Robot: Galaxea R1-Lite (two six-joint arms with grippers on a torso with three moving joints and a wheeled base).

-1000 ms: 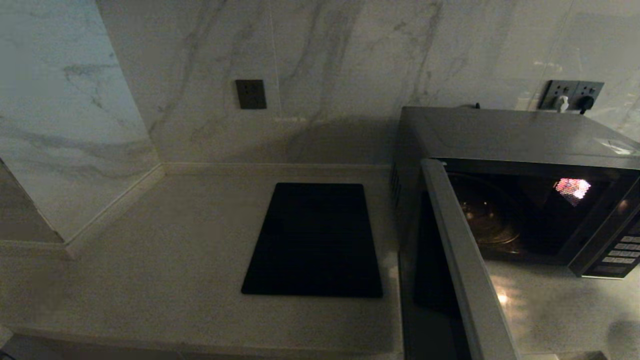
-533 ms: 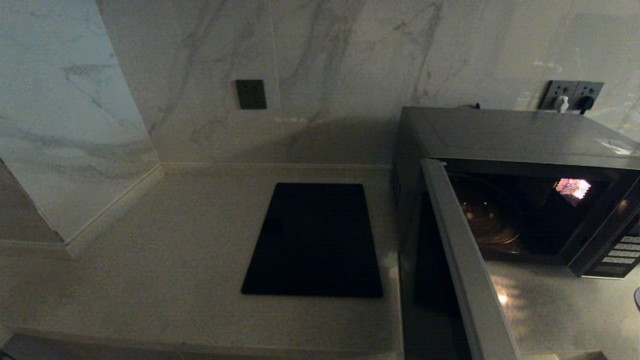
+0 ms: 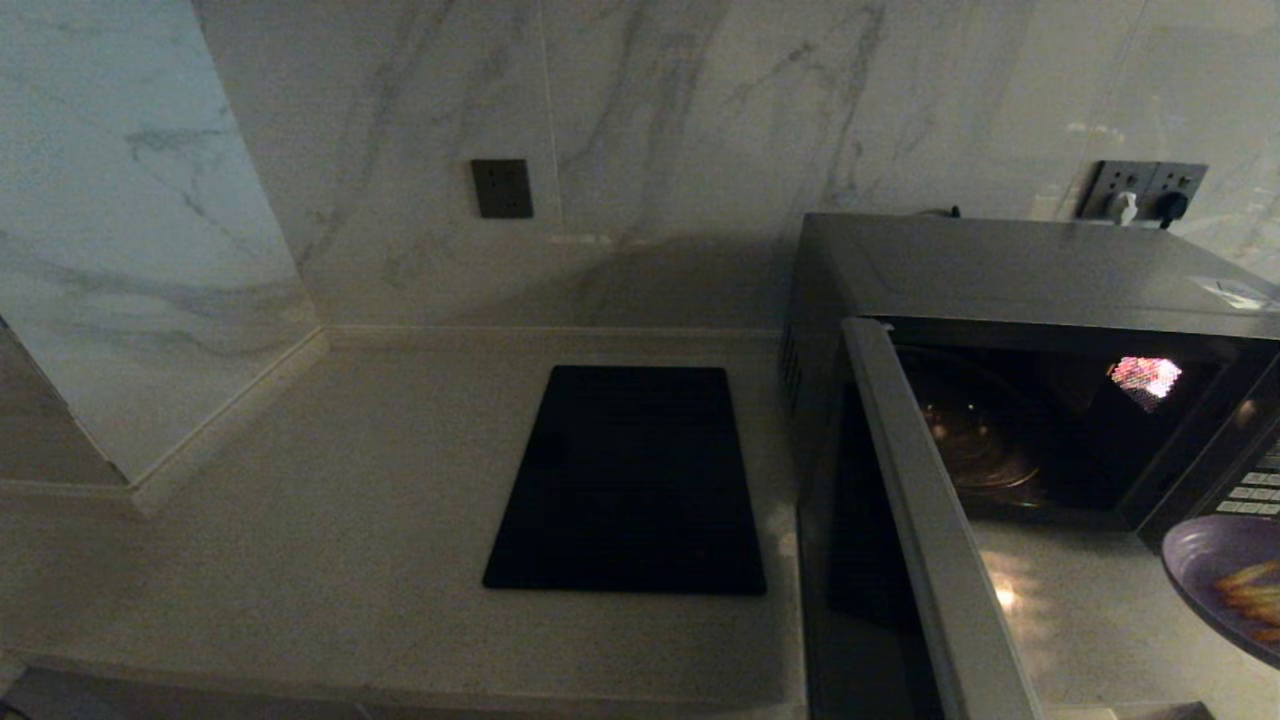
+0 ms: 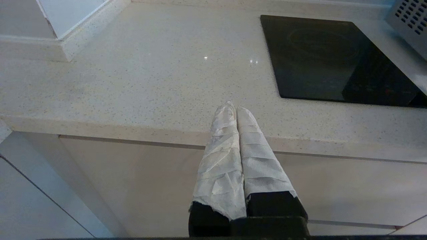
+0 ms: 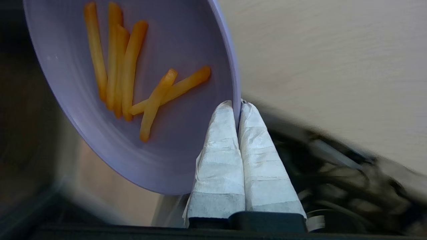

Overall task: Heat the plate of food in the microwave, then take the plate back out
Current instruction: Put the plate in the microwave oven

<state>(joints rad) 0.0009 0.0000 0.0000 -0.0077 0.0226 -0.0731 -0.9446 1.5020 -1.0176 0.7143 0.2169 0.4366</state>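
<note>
The microwave point(image 3: 1010, 270) stands at the right of the counter with its door point(image 3: 930, 540) swung wide open and its cavity lit and empty. The plate of food point(image 3: 1225, 580), pale lilac with orange fries, enters the head view at the right edge, in front of the keypad point(image 3: 1255, 490). My right gripper point(image 5: 237, 105) is shut on the rim of the plate of food point(image 5: 186, 133), which hangs tilted. Low in front of the counter edge, my left gripper point(image 4: 232, 108) is shut and holds nothing.
A flat black rectangular slab point(image 3: 630, 480) lies on the speckled counter point(image 3: 350, 500) left of the microwave; the same slab point(image 4: 333, 60) shows in the left wrist view. Marble walls close the back and left. A wall socket point(image 3: 1140, 190) sits behind the microwave.
The plate of food has come into the head view from the right edge, moving left toward the open microwave. The door and the left gripper have not moved.
</note>
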